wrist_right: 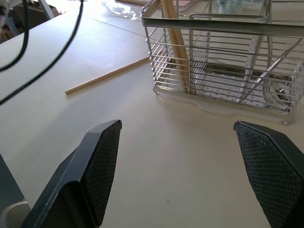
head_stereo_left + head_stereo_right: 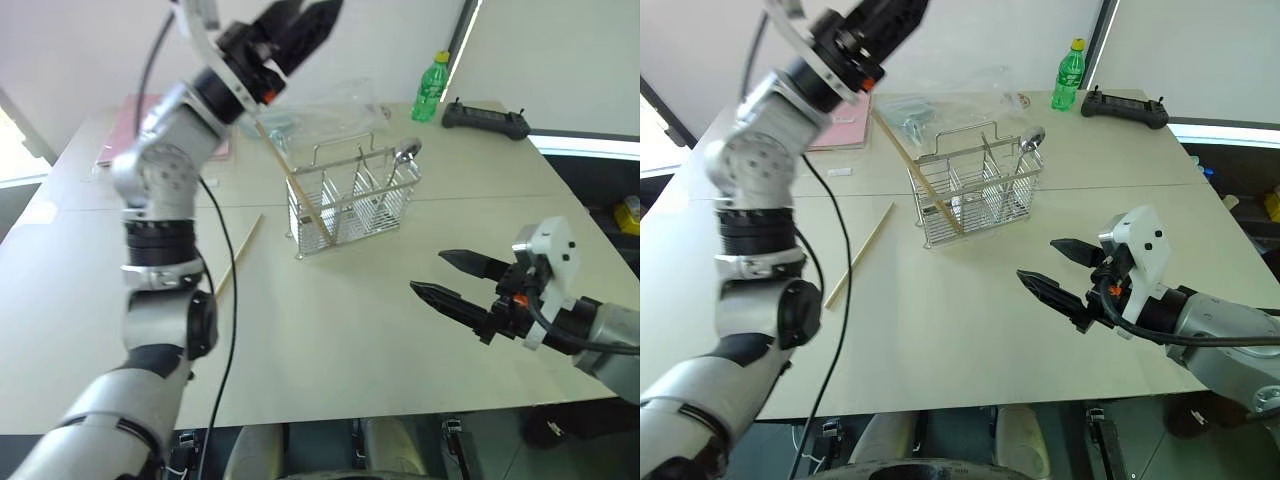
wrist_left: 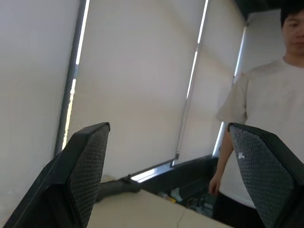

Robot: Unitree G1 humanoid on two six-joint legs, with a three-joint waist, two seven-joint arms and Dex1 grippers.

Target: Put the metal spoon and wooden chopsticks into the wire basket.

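From the head camera: the spoon (image 2: 405,152) already stands in the wire basket (image 2: 350,205), and 1 chopstick (image 2: 300,195) leans in its left end. The other chopstick (image 2: 238,254) lies flat on the table (image 2: 330,330), left of the basket, so I'd come at it low, across its middle. The left hand (image 2: 300,25) hangs high above the basket, fingers apart, empty. Right wrist view: the right hand (image 1: 190,166) points across the table toward the basket, fingers spread, nothing held.

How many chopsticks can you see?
2: one chopstick leans in the basket's left end; the other lies flat on the table, left of the basket.
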